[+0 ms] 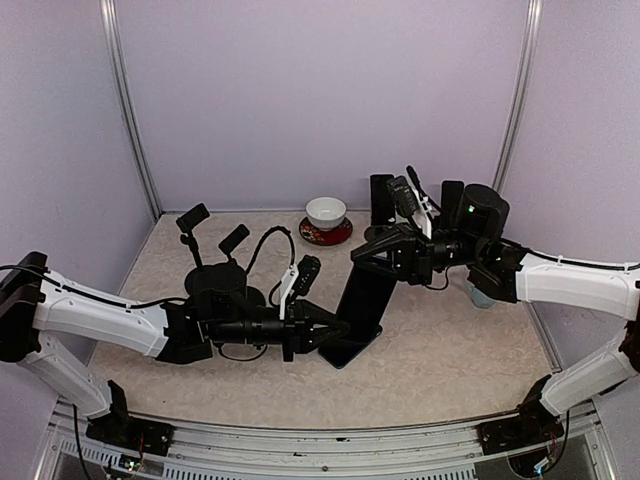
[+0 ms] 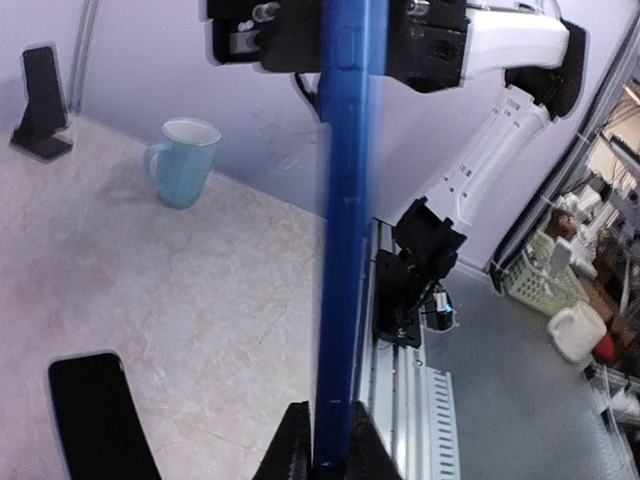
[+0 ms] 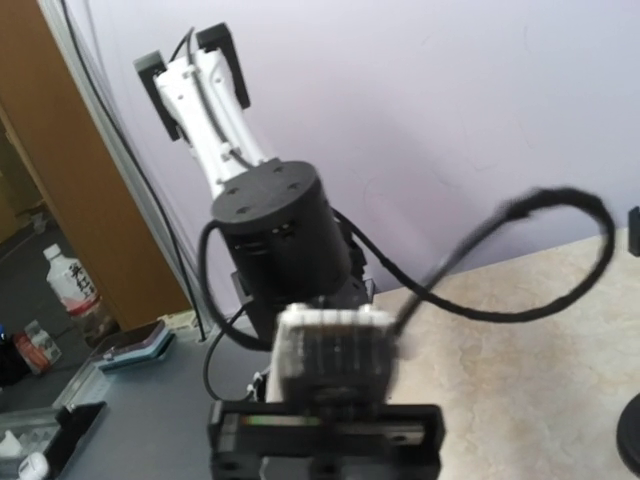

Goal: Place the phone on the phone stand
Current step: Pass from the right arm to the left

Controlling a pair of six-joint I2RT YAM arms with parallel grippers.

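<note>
We hold the phone tilted between both arms at mid-worktop.

Our left hand (image 1: 338,330) is clenched on the lower end of the phone (image 1: 365,300). In the left wrist view its fingers (image 2: 292,448) pinch the phone's blue edge. The phone leans up well above the worktop (image 1: 450,370) toward the right hand (image 1: 358,256), which meets its upper end. We cannot tell whether that hand grips. The phone stand (image 1: 382,198) sits at 12 o'clock from the phone, with a bowl (image 1: 325,211) near it at 9 o'clock.
</note>
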